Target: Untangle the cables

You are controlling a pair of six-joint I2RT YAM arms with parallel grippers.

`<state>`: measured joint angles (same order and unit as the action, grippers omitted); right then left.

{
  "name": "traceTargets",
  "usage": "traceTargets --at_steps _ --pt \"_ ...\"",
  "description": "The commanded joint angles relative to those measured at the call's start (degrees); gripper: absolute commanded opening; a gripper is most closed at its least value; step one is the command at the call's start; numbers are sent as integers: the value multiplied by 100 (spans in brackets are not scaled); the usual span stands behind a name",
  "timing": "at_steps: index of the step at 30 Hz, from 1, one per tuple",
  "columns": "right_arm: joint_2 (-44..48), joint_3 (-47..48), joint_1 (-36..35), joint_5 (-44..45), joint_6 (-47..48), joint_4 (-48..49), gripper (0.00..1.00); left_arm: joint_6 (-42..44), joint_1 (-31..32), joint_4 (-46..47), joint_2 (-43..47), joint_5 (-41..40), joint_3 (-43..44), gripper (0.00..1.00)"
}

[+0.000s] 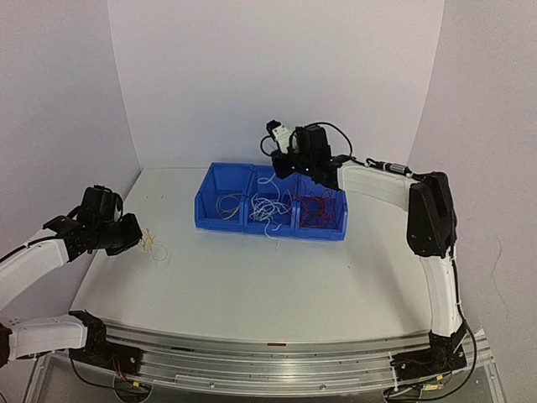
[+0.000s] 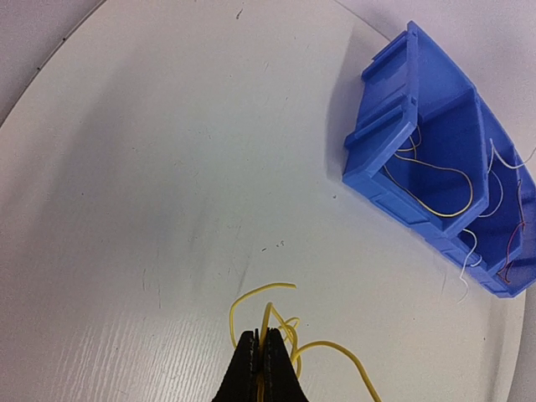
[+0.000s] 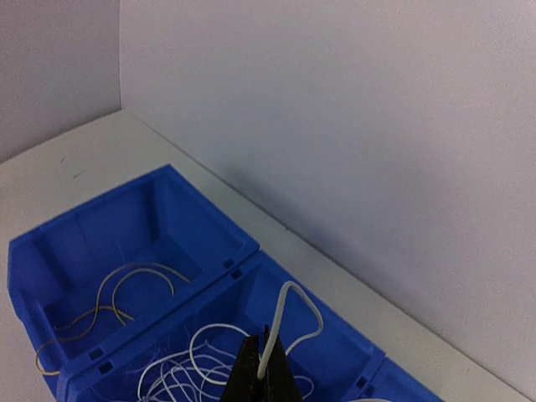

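Lettering, labels, brands, numerals, signs: nothing is showing legibly in any of the three views. One possible marking: a small red tag (image 1: 277, 344) is sitting on the metal rail (image 1: 336, 359) along the near edge of the worktop (image 1: 252, 277), too small to read.

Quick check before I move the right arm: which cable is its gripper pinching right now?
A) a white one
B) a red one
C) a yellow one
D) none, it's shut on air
A: in the right wrist view, the right gripper is shut on a white cable that loops up from its fingertips, above the middle blue bin.
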<state>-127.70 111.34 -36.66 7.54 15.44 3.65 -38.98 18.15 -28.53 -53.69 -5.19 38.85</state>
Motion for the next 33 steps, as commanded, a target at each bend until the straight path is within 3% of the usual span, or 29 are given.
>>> traceTargets --at_steps 1,7,15,18,23,33 --pt "87 -419 -17 -5 -243 219 2 19 -13 -20 -87 -76 59 0" --pt "261 -684 -17 -683 -648 -439 22 182 -13 309 -255 403 251 0" --pt "1128 -587 -18 -1466 -688 -1399 65 542 12 1286 -1155 1671 1212 0" --pt "1644 -778 -17 -1627 -777 -1559 75 638 112 1558 -1686 1860 1728 0" --pt "2798 -1903 -17 -1536 -1009 -1546 83 950 568 1761 -2751 1846 2898 0" --pt "5467 -4937 -17 -927 -2279 -1341 86 1693 923 1011 -5451 589 5654 0"
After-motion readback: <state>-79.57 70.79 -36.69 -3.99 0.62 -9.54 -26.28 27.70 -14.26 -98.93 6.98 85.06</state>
